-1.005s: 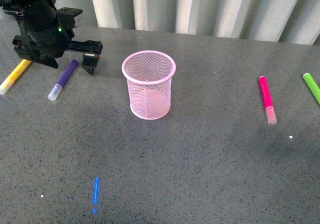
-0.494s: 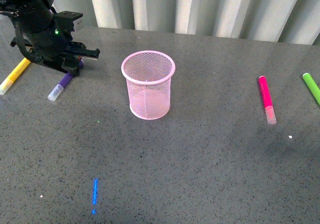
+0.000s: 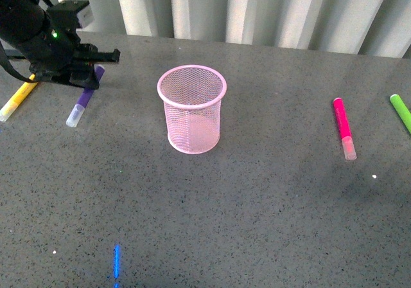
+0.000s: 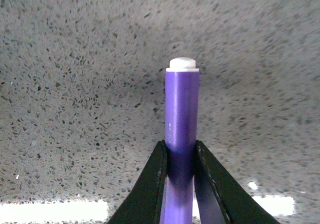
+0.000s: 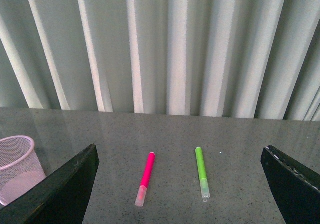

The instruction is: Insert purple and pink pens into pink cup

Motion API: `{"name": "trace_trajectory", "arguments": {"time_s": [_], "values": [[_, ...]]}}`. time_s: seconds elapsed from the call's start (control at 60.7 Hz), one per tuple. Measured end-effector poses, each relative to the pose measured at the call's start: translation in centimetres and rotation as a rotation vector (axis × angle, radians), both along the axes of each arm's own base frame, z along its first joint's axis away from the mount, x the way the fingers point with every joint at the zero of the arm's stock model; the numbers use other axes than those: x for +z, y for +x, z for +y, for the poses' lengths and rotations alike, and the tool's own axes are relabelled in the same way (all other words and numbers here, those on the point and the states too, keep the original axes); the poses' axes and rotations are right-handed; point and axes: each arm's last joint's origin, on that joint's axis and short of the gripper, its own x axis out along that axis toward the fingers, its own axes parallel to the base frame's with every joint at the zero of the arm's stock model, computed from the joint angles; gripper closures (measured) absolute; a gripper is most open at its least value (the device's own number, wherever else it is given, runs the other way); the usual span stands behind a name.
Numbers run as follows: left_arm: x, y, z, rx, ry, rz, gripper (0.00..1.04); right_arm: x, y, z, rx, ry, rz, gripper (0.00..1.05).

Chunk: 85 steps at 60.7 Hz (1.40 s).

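The left pincer is gripping the purple pen, and in the wrist view this pincer is pressing its two dark jaws against both sides of the pen barrel (the white end plug is pointing away from the wrist). The pale cap is sticking out of the pincer toward the robot, low over the counter; I cannot tell whether it is touching. The yellow pen is lying just beside this pincer on its outer side. The cup is standing upright, well apart from it toward the counter's middle.

The right pincer is hanging wide open, holding nothing. Ahead of and below it the pink pen and green pen are lying near each other, not touching, caps toward the robot. The cup is standing further off, toward the left arm's side.
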Motion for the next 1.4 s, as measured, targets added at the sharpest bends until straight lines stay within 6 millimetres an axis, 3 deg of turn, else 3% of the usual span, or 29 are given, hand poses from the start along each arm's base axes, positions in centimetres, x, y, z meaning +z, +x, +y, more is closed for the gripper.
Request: {"name": "trace_trajectory", "arguments": {"time_s": [0.148,0.445,0.56,0.659,0.824,0.989,1.154,1.401], "values": [[2.8,-0.9,-0.3,0.012,-0.008,-0.114,0.93,0.0,0.0,0.0,0.0,0.0,0.0,0.07],[7.3,-4.3,-0.4,0.121,-0.044,-0.527,0.93,0.0,0.0,0.0,0.0,0.0,0.0,0.07],[9.2,-6.8,-1.7,0.161,-0.149,-0.727,0.93,0.0,0.0,0.0,0.0,0.0,0.0,0.07],[10.2,-9.2,-4.2,0.157,-0.24,-0.871,0.93,0.0,0.0,0.0,0.0,0.0,0.0,0.07],[8.4,-12.1,-9.2,0.11,-0.316,-0.95,0.93,0.0,0.0,0.0,0.0,0.0,0.0,0.07],[5.9,-13.1,-12.9,0.058,-0.334,-0.93,0.93,0.0,0.0,0.0,0.0,0.0,0.0,0.07],[4.1,-13.5,-14.5,0.031,-0.331,-0.894,0.93,0.0,0.0,0.0,0.0,0.0,0.0,0.07],[2.5,-13.6,-15.3,0.028,-0.32,-0.862,0.93,0.0,0.0,0.0,0.0,0.0,0.0,0.07]]}}
